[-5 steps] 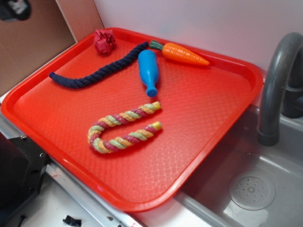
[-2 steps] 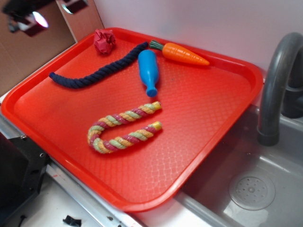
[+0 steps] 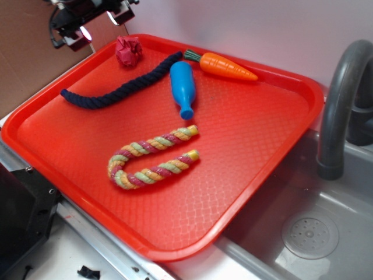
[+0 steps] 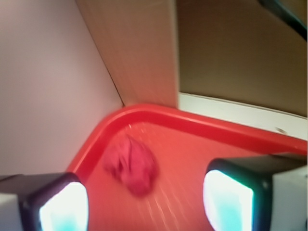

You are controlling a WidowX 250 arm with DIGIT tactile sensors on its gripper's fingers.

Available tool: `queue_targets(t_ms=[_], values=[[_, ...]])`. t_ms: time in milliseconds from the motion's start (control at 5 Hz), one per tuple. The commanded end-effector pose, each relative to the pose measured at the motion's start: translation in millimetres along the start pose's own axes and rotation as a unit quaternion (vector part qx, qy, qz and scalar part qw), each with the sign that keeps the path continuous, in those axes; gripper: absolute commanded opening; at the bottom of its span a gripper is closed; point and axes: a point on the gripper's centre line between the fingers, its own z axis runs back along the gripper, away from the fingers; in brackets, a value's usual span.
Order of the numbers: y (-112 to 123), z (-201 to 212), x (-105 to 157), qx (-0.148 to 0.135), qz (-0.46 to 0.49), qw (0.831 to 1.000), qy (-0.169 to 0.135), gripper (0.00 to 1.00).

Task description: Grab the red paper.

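Note:
The red paper (image 3: 129, 51), a small crumpled dark red ball, lies in the far left corner of the red tray (image 3: 274, 146). My gripper (image 3: 87, 20) hovers above and to the left of it, at the top left of the exterior view. In the wrist view the red paper (image 4: 132, 165) shows blurred between and beyond my two fingers, which stand wide apart with nothing between them. The gripper (image 4: 144, 204) is open.
On the tray lie a dark blue rope (image 3: 119, 84), a blue bottle (image 3: 182, 87), an orange toy carrot (image 3: 224, 66) and a multicoloured rope (image 3: 152, 160). A brown cardboard wall (image 3: 35, 58) stands left of the tray. A grey sink (image 3: 309, 233) with a faucet (image 3: 341, 99) sits right.
My gripper has moved rightward along the top left of the exterior view, from the far corner toward the red paper. Nothing on the tray has moved.

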Motion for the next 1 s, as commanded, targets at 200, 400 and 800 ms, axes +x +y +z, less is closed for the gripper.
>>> queue_targets(t_ms=[200, 400, 800], values=[[-13, -50, 18, 0.019, -0.032, 0.999, 0.009, 1.00], [-15, -59, 12, 0.036, -0.046, 0.998, 0.011, 1.00], [-15, -62, 10, 0.040, -0.048, 0.998, 0.007, 0.00]])
